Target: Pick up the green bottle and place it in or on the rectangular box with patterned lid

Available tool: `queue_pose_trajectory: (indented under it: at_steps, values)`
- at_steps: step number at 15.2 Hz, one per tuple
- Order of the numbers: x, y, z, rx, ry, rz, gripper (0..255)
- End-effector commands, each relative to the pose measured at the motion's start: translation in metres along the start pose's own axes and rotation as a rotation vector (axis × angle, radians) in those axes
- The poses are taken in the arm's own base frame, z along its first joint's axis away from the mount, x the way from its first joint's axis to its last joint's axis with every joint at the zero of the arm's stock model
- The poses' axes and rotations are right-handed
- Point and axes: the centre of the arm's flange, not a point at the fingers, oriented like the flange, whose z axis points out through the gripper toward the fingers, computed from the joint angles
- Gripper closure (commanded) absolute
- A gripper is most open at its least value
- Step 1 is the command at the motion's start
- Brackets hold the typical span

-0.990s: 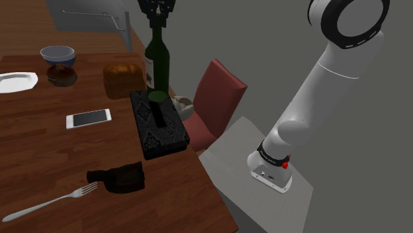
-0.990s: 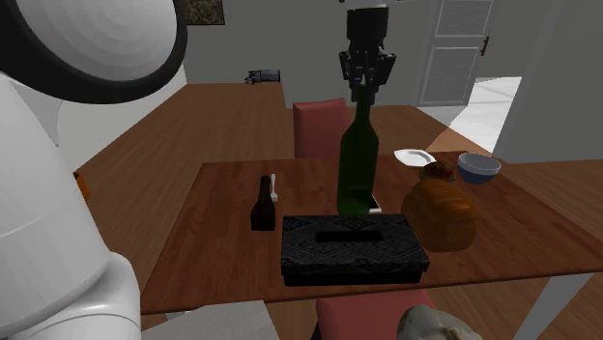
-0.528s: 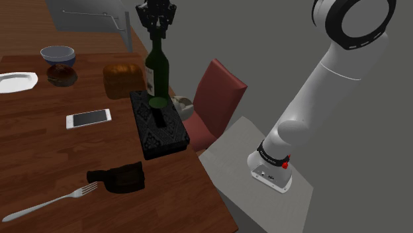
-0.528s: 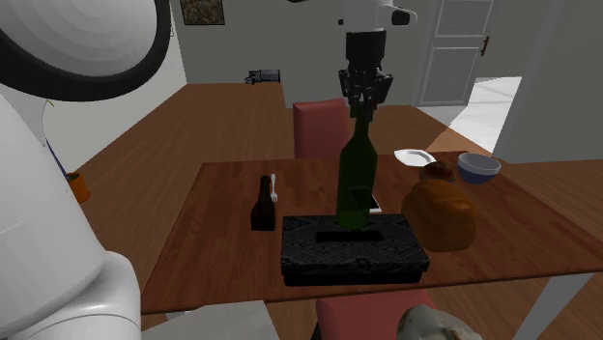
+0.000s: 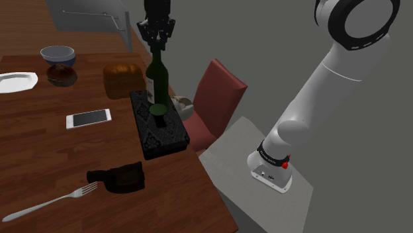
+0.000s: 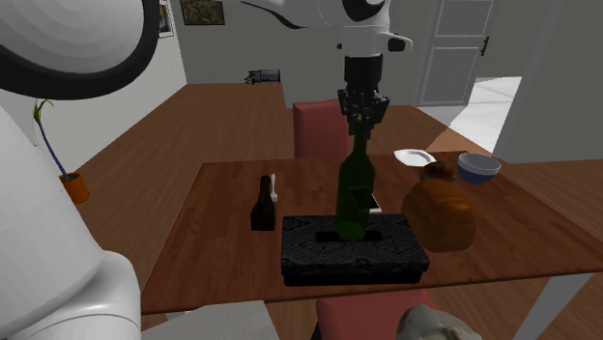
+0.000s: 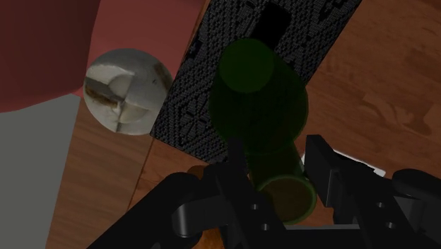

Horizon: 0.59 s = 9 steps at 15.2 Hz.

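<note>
The gripper (image 5: 157,42) pinches the neck of the green bottle (image 5: 157,79). The bottle stands upright on the middle of the dark patterned box (image 5: 165,136), touching it or nearly so. The picking up is done, and I think only letting go is left.

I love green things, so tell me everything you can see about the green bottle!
The dark green glassy bottle has a wide body, a slim neck and a pale label. It stands upright, its neck clasped from above by the black pincer. Its base is over the slot in the black patterned rectangular box; whether they touch is unclear.
</note>
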Motion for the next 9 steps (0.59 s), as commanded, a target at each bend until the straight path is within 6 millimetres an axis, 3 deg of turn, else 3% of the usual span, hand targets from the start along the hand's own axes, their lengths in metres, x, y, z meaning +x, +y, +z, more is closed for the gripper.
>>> queue_pose_trajectory:
  at_steps: [1, 9]
  values:
    - [-0.001, -0.0009, 0.0104, 0.0, 0.001, 0.0, 255]
    - [-0.0011, -0.001, 0.0146, 0.0, 0.001, 0.0, 255]
